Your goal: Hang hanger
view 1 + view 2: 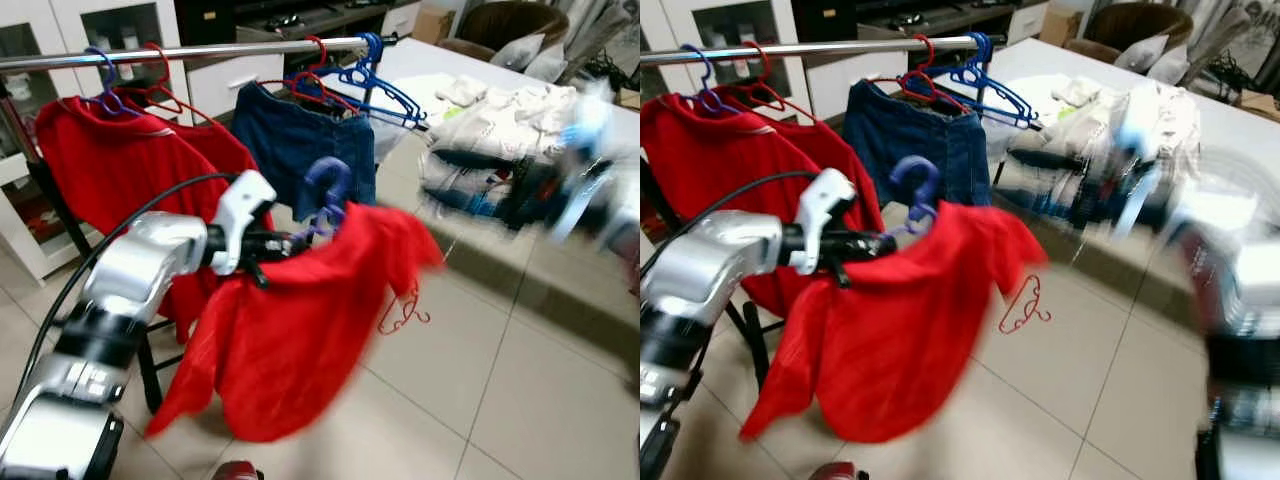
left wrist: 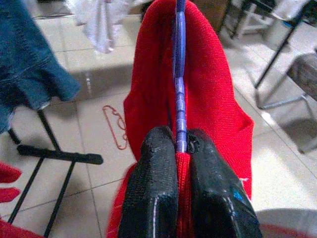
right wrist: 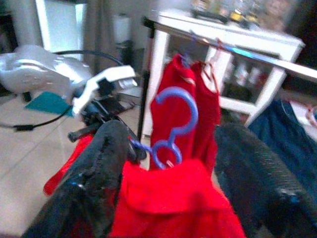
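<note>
While the left gripper (image 2: 179,148) pinches the purple hanger (image 1: 326,195) under its hook, lift it above the silver rail (image 1: 180,52), with the right gripper (image 3: 173,163) spread wide nearby.

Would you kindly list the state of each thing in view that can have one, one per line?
left gripper: shut on the purple hanger.
purple hanger: held off the rail, hook upright, carrying the red garment.
red garment: draped on the held hanger, not yet hung.
right gripper: open, near the hanger's hook.
clothes rail: holds red tops and denim shorts.
red hanger: lying on the floor.
</note>
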### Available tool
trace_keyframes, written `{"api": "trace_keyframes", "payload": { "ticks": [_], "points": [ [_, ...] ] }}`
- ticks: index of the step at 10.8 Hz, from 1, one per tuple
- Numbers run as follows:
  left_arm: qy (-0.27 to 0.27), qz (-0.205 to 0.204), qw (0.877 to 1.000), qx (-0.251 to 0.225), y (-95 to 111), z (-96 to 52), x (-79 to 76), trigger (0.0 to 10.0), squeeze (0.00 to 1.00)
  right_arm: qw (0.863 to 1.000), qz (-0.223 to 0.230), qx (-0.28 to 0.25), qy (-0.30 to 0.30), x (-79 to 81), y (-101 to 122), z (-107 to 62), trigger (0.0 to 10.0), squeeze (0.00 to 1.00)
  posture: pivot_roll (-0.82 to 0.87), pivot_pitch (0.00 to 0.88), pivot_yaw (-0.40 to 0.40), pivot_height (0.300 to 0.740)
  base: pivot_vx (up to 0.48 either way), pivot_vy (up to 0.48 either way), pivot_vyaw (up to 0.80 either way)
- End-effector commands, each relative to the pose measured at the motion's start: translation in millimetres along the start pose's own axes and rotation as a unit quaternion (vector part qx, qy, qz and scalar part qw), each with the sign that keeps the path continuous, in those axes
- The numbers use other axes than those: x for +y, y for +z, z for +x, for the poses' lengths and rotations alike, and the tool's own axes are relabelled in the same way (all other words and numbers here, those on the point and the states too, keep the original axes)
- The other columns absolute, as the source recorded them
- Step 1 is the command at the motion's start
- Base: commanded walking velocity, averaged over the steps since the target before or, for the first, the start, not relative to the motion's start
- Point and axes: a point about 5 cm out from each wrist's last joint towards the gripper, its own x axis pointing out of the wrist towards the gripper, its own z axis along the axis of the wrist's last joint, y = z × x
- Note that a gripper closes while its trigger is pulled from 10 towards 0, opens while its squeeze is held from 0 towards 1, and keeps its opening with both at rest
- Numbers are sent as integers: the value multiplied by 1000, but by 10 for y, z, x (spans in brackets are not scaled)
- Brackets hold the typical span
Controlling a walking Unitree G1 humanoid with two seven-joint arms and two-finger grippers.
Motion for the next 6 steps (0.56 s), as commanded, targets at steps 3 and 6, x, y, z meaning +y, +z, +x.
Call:
{"api": "trace_keyframes", "payload": {
  "ticks": [3, 6],
  "points": [
    [26, 35, 998, -35, 126, -71, -99, 0, 0, 991, 45, 4, -125, 97, -268, 15, 10000, 1000, 89, 0, -95, 740, 0, 0, 0],
    [42, 47, 997, -43, 216, -93, -136, 0, 0, 970, 123, -1, -210, 265, -579, 101, 10000, 1000, 104, 24, -54, 740, 0, 0, 0]
  ]
}}
